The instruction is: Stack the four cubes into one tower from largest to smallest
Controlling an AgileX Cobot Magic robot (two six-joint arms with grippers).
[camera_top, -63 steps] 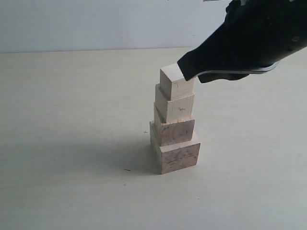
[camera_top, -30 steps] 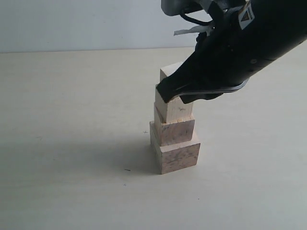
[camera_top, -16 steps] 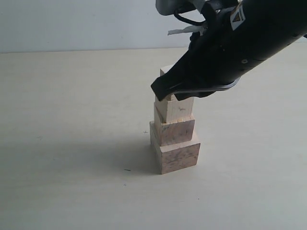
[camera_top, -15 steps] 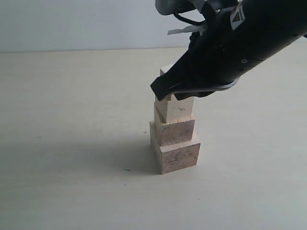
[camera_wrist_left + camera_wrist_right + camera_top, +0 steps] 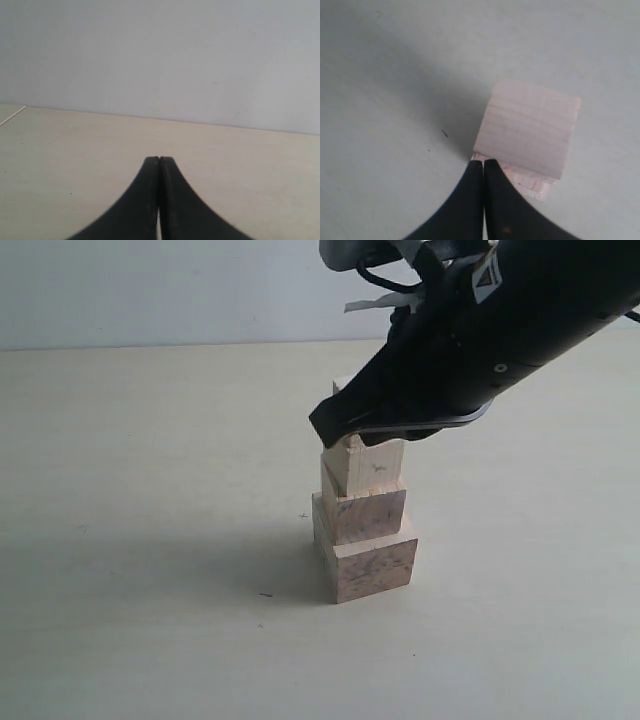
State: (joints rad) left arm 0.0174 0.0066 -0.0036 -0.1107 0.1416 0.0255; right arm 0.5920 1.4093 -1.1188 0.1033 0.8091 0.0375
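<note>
The tower stands mid-table in the exterior view: speckled base cube, smaller speckled cube, pale third cube. The smallest pale cube on top is mostly hidden behind my right gripper, which is shut and empty at the top cube's near side. Seen from the right wrist, the top cube lies just beyond the shut fingertips, with a lower cube's edge peeking out under it. Whether the tips touch the cube cannot be told. My left gripper is shut, empty, and away from the tower.
The pale table surrounds the tower, with a few small dark marks near its base. A plain light wall runs behind the table's far edge. The right arm's black body fills the upper right of the exterior view.
My right gripper has come down and leftward from above right of the tower, and now covers the top cube. The four cubes have not shifted.
</note>
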